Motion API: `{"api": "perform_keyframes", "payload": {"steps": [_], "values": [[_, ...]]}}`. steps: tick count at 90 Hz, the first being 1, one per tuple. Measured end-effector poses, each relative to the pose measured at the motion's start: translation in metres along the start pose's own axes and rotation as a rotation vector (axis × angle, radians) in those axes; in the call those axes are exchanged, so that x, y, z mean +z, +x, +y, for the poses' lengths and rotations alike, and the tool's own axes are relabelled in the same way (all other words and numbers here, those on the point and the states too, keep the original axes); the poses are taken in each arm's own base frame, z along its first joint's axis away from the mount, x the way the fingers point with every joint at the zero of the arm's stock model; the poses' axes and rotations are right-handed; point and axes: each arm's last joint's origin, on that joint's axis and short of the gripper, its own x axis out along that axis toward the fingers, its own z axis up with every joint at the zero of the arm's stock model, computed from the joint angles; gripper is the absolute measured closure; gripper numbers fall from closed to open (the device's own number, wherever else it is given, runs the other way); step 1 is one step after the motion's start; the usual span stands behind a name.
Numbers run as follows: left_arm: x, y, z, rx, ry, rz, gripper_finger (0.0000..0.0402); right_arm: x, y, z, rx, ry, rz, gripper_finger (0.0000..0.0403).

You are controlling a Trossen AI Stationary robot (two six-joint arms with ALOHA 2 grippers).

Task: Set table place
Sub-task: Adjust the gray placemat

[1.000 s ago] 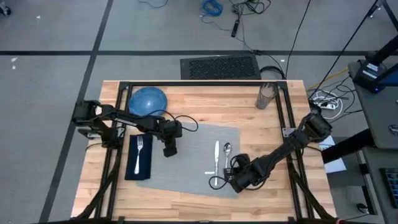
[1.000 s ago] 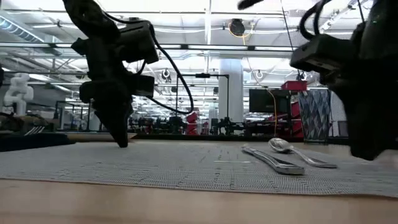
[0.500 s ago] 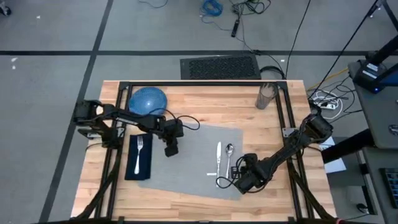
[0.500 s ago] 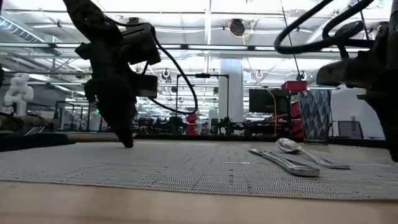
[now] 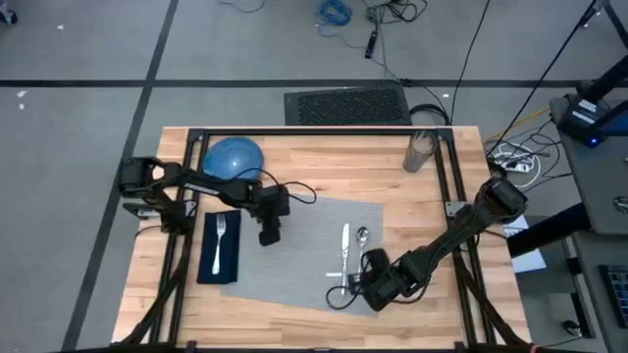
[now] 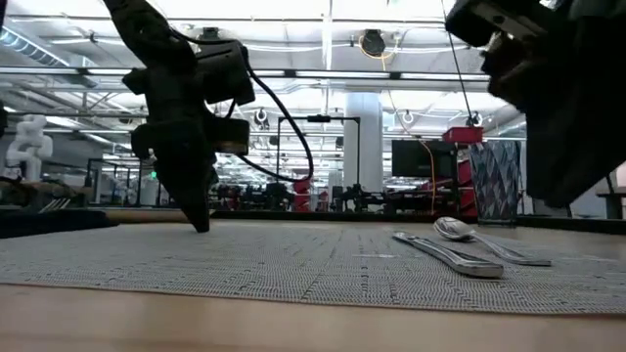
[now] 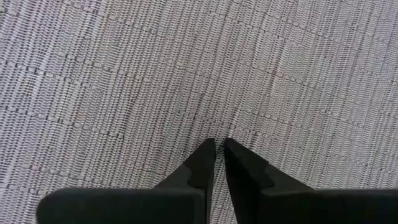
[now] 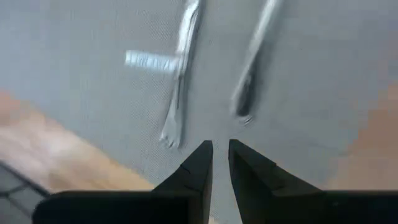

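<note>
Since half a second ago, the right gripper (image 5: 365, 277) shifts slightly left; high view shows the placemat (image 5: 299, 260) at table (image 5: 324, 162) centre. Low view: left gripper (image 6: 201, 220) tips touch the mat. Left wrist view: fingers (image 7: 202, 163) nearly closed, empty. Right wrist view: fingers (image 8: 199, 165) nearly closed, empty, near the knife (image 8: 180, 74) and spoon (image 8: 252, 62).

I'm working in what looks like a robotics lab or industrial test hall. The bench (image 5: 392, 186) stands on a bare grey concrete floor (image 5: 88, 147) marked with dark tape lines. Beyond the bench's far edge lies a black floor mat (image 5: 346, 105), with loose cables (image 5: 378, 20) farther off. Level across the bench, I see an open ceiling with strip lights (image 6: 293, 29), pillars, monitors (image 6: 416, 156) and racks of equipment.
</note>
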Motion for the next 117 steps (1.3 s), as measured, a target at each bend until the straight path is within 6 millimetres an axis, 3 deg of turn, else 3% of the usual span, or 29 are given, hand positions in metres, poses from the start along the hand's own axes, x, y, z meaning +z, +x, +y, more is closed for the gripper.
{"api": "perform_keyframes", "payload": {"steps": [24, 60, 90, 117], "values": [[0.0, 0.0, 0.0, 0.003, 0.016, 0.002, 0.0377, -0.006, 0.022, -0.005, -0.052, 0.059, 0.041, 0.0362], [0.01, 0.015, 0.001, -0.042, 0.019, 0.009, 0.0377, -0.011, 0.013, -0.027, -0.234, 0.142, -0.017, 0.04], [0.04, 0.021, -0.001, -0.06, 0.052, -0.012, 0.0377, -0.007, 0.007, -0.037, -0.381, 0.137, -0.003, 0.0397], [0.042, 0.022, -0.001, -0.064, 0.046, 0.009, 0.0377, 0.003, 0.006, -0.042, -0.473, 0.158, -0.041, 0.0397]]}}
